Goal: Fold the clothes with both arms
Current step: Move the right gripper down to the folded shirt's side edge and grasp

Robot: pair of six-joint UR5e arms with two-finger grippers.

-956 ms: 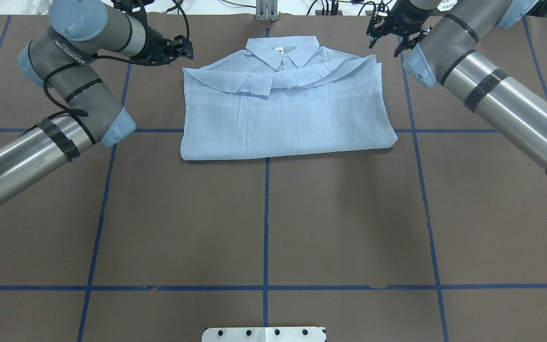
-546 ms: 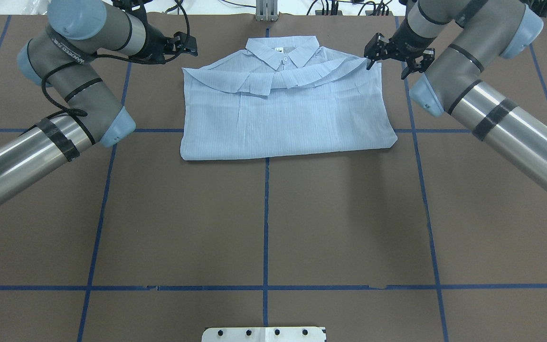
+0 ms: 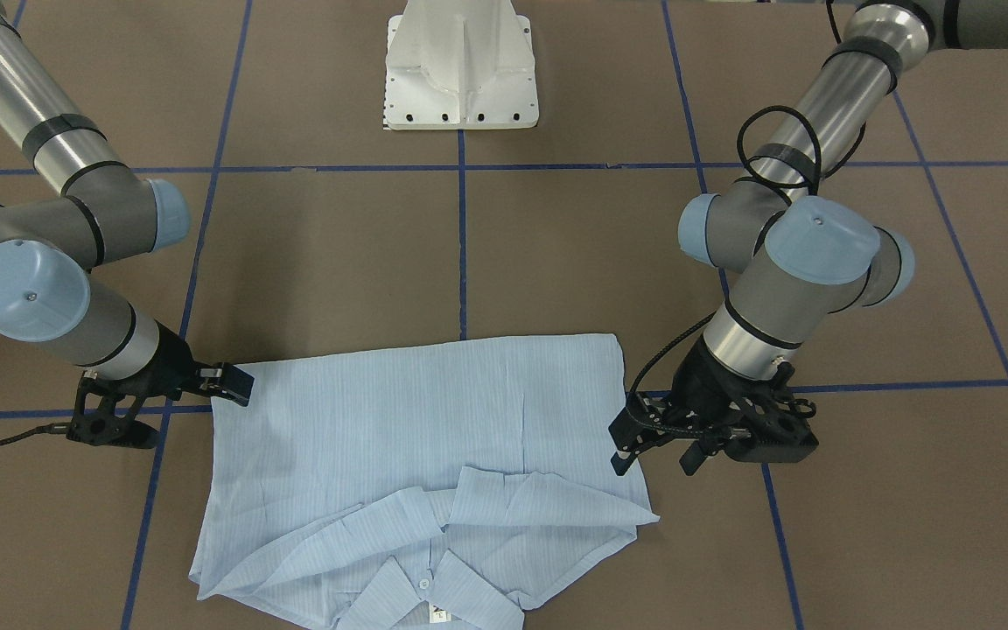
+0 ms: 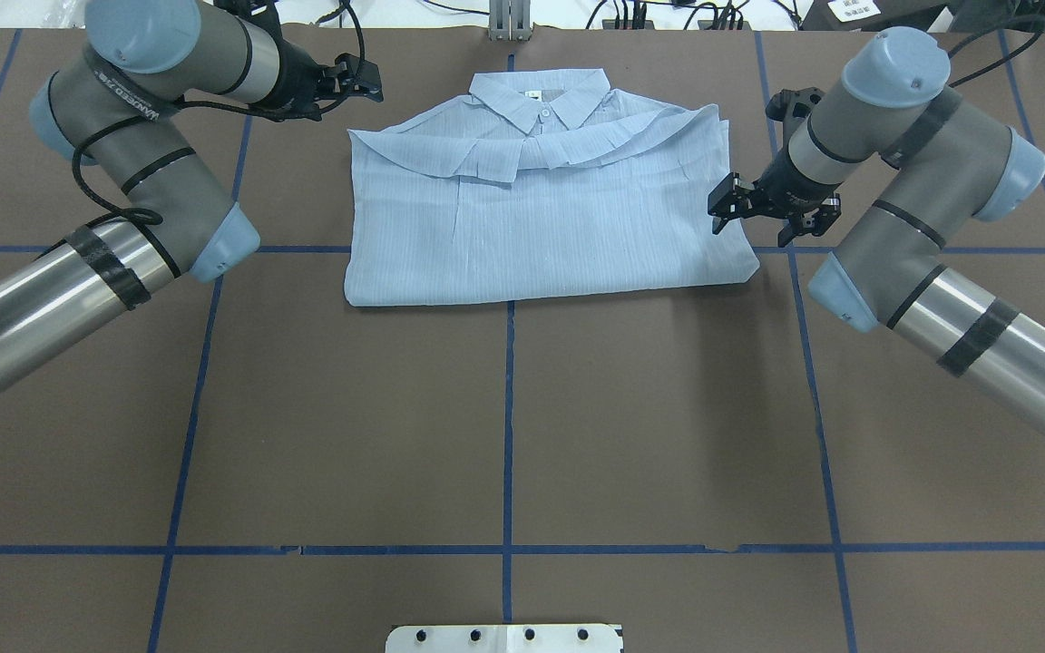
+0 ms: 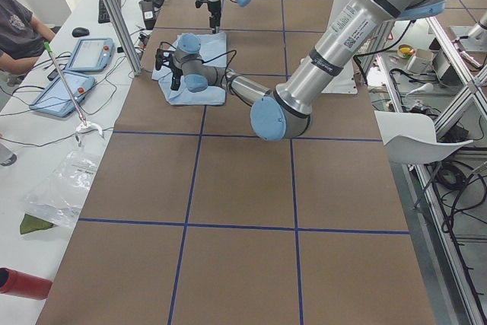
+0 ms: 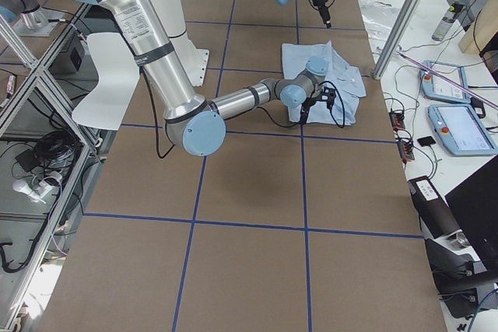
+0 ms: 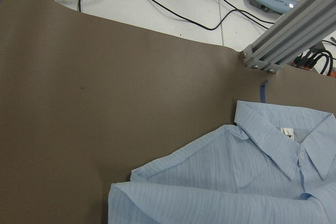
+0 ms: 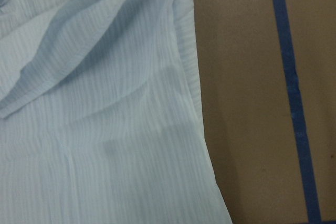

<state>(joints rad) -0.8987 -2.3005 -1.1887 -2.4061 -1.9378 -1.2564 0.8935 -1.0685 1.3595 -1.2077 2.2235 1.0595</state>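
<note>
Brown paper desk (image 4: pixel 668 408) marked with a blue tape grid (image 4: pixel 509 399). Shirt (image 4: pixel 541 218) lies folded flat on it, collar (image 4: pixel 541 95) on the side away from the white base (image 4: pixel 504 638). Right pincer (image 4: pixel 769 218) hangs at the shirt's right side edge, fingers spread, pinching nothing. Left pincer (image 4: pixel 361 80) hovers just off the shirt's collar-end corner on the robot's left, spread too, empty.

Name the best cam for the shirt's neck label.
Left wrist-mounted: neck label close, unobstructed inside the collar. Overhead shows it tiny; front-facing, at the bottom edge; side views too small; right wrist misses it.
</note>
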